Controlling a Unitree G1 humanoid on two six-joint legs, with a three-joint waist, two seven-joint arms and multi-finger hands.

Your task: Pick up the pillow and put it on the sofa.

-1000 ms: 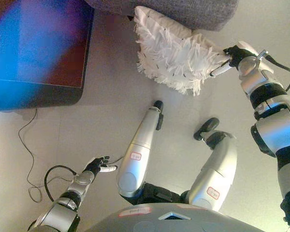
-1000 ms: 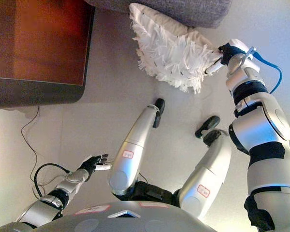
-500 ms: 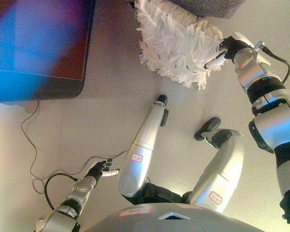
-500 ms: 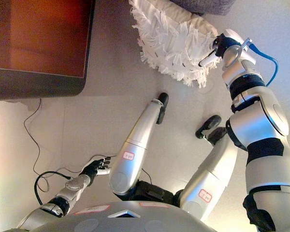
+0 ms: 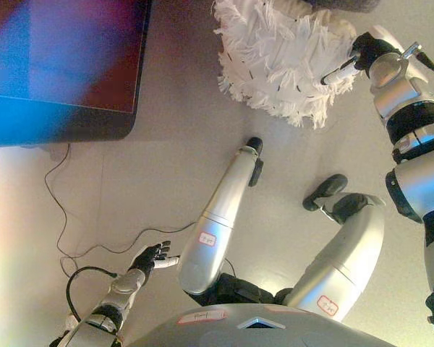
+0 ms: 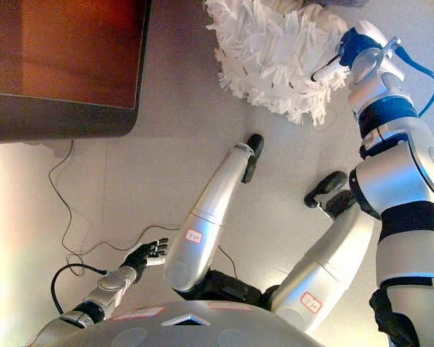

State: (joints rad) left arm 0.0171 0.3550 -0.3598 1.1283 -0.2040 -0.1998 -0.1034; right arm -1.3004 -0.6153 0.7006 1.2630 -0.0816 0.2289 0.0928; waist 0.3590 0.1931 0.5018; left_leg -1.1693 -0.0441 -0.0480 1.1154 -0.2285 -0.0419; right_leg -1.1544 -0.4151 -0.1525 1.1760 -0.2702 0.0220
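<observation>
The white fringed pillow (image 5: 282, 54) lies on the floor at the top of the view, against the grey sofa (image 6: 325, 2), of which only a sliver shows at the top edge. My right hand (image 5: 363, 56) is at the pillow's right edge, its fingers spread open at the fringe. It also shows in the right eye view (image 6: 351, 49). My left hand (image 5: 150, 256) hangs low at the lower left, fingers relaxed and holding nothing, far from the pillow.
A dark wooden table (image 6: 58, 65) fills the upper left. A thin cord (image 5: 65, 210) trails over the pale floor below it. Bare floor lies between the table and the pillow.
The whole picture has shifted, so the camera has moved. My right hand stays at the pillow's right edge. My left hand stays low and open.
</observation>
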